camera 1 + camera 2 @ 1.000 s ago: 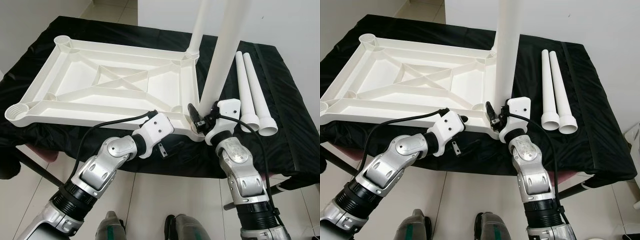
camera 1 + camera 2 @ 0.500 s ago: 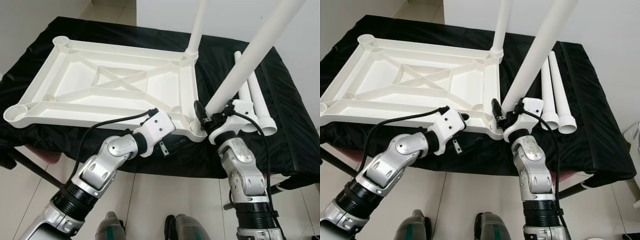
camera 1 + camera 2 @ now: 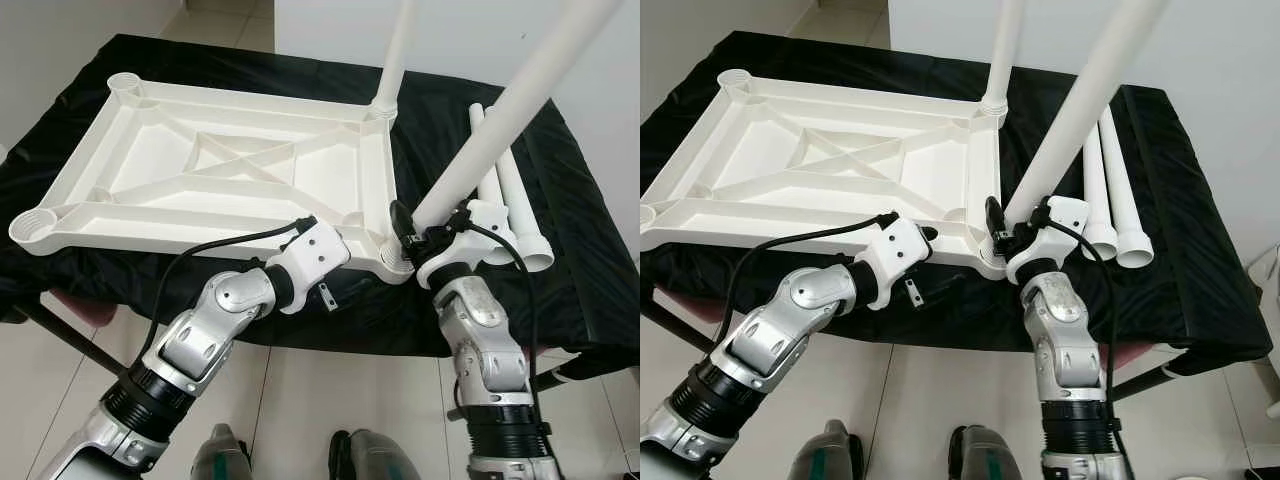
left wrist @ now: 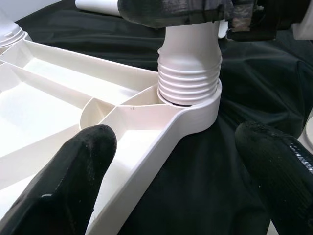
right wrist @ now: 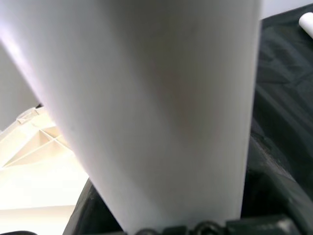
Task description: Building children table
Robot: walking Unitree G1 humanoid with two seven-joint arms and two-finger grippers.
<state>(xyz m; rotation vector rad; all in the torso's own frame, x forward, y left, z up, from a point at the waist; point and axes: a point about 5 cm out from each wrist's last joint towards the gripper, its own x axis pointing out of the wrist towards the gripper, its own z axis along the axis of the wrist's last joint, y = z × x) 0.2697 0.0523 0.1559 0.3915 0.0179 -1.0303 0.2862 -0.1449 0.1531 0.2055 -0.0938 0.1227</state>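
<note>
We found the white tabletop [image 3: 230, 180] lying upside down on a surface draped in black cloth [image 3: 560, 290], its ribbed underside facing up. Our right claw [image 3: 412, 232] was clamped around the base of a white leg [image 3: 500, 120], which leaned away to the right while its ribbed lower end sat in the near right corner socket [image 4: 193, 105] of the tabletop. In the right wrist view the leg's smooth shaft [image 5: 161, 107] ran between the dark fingers.

Our left claw [image 4: 176, 171] hovered at the tabletop's near edge, just beside that socket, its two black fingers [image 4: 73, 166] spread wide and holding nothing.

Another leg [image 3: 1002, 50] stood upright in the far right corner socket. Two spare legs [image 3: 1110, 180] lay side by side on the cloth to the right of the tabletop, their wide ends toward us. The two left corner sockets [image 3: 32, 225] stood open. Pale floor tiles [image 3: 300, 400] showed below the surface.
</note>
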